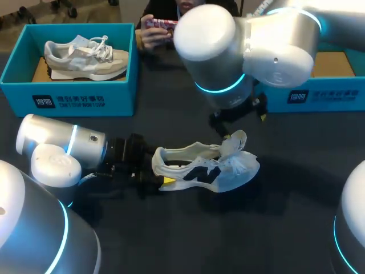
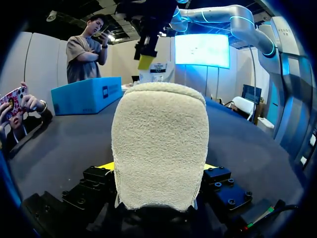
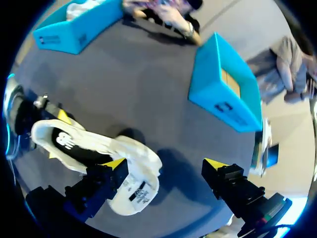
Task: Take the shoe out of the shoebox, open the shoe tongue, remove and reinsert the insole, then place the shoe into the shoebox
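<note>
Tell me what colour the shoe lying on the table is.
The shoe is white with a black side marking; the head view shows it best.

A robotics lab: a silver-white left arm (image 1: 57, 149) and right arm (image 1: 256, 45), glowing blue rings at their joints, flank a dark grey matte table (image 1: 171, 240) carrying open turquoise cardboard shoeboxes (image 1: 74, 101).

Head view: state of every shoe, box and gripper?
Table shoe: upright on the table, out of the box.
Tongue: pulled open.
Left gripper: shut on the table shoe's heel.
Right gripper: open, one finger by the tongue.
Left box: open, holds second shoe.
Right box: open, inside partly hidden.
</note>
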`<state>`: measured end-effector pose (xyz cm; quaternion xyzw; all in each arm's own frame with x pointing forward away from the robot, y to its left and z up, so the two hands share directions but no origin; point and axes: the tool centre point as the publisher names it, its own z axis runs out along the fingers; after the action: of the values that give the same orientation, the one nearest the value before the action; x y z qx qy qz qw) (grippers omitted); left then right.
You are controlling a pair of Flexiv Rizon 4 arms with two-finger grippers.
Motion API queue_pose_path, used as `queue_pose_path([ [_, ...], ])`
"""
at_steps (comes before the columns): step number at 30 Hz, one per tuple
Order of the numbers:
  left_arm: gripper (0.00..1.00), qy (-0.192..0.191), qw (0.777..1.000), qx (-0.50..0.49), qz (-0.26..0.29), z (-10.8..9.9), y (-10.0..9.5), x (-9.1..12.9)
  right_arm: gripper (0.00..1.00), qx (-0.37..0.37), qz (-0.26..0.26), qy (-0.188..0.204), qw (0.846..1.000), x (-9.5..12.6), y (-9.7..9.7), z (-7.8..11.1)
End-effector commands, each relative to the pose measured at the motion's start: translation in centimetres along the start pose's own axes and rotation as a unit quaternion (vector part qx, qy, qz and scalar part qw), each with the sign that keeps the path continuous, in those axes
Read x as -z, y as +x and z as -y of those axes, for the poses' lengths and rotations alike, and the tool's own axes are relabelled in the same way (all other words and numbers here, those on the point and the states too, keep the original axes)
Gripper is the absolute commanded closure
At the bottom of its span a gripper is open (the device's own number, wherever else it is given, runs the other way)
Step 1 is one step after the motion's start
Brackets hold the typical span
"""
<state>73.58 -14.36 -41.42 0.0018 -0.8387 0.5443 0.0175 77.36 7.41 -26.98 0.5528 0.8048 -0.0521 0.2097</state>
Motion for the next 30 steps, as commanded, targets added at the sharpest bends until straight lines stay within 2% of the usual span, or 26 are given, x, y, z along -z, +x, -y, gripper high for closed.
queue_pose_path([
  [1, 1.0, -0.001, 1.0, 0.0, 0.0, -0.2, 0.0, -0.2, 0.0, 0.065, -0.016, -0.047, 0.997, 2.6, 0.6, -0.8],
  [4, 1.0, -0.001, 1.0, 0.0, 0.0, -0.2, 0.0, -0.2, 0.0, 0.15, -0.043, -0.084, 0.984, 3.9, 1.7, -1.9],
  [8, 1.0, -0.001, 1.0, 0.0, 0.0, -0.2, 0.0, -0.2, 0.0, 0.225, -0.044, -0.103, 0.968, 5.3, 2.6, -2.5],
  [9, 1.0, -0.001, 1.0, 0.0, 0.0, -0.2, 0.0, -0.2, 0.0, 0.257, -0.054, -0.119, 0.957, 5.8, 3.0, -2.7],
  [11, 1.0, -0.001, 1.0, 0.0, 0.0, -0.2, 0.0, -0.2, 0.0, 0.274, -0.054, -0.124, 0.952, 6.0, 3.1, -2.8],
  [15, 1.0, -0.001, 1.0, 0.0, 0.0, -0.2, 0.0, -0.2, 0.0, 0.362, -0.082, -0.133, 0.919, 7.0, 4.3, -3.0],
  [17, 1.0, -0.001, 1.0, 0.0, 0.0, -0.2, 0.0, -0.2, 0.0, 0.372, -0.085, -0.14, 0.913, 7.2, 4.5, -3.1],
  [18, 1.0, -0.001, 1.0, 0.0, 0.0, -0.2, 0.0, -0.2, 0.05, 0.389, -0.091, -0.146, 0.905, 7.5, 4.7, -3.0],
  [19, 1.0, -0.001, 1.0, 0.0, 0.0, -0.2, 0.0, -0.2, 0.3, 0.404, -0.098, -0.148, 0.898, 7.8, 5.1, -3.1],
  [21, 1.0, -0.001, 1.0, 0.0, 0.0, -0.2, 0.0, -0.2, 0.68, 0.429, -0.103, -0.144, 0.886, 8.2, 5.7, -3.3],
  [22, 1.0, -0.001, 1.0, 0.0, 0.0, -0.2, 0.0, -0.2, 0.95, 0.443, -0.106, -0.141, 0.879, 8.3, 6.0, -3.4],
  [23, 1.0, -0.001, 1.0, 0.0, 0.0, -0.2, 0.0, -0.2, 1.0, 0.453, -0.11, -0.136, 0.874, 8.3, 6.2, -3.4],
  [26, 1.0, -0.001, 1.0, 0.0, 0.0, -0.2, 0.0, -0.2, 1.0, 0.472, -0.129, -0.128, 0.863, 8.2, 6.8, -3.2],
  [30, 1.0, -0.001, 1.0, 0.0, 0.0, -0.2, 0.0, -0.2, 1.0, 0.472, -0.156, -0.128, 0.858, 7.9, 7.3, -2.7],
])
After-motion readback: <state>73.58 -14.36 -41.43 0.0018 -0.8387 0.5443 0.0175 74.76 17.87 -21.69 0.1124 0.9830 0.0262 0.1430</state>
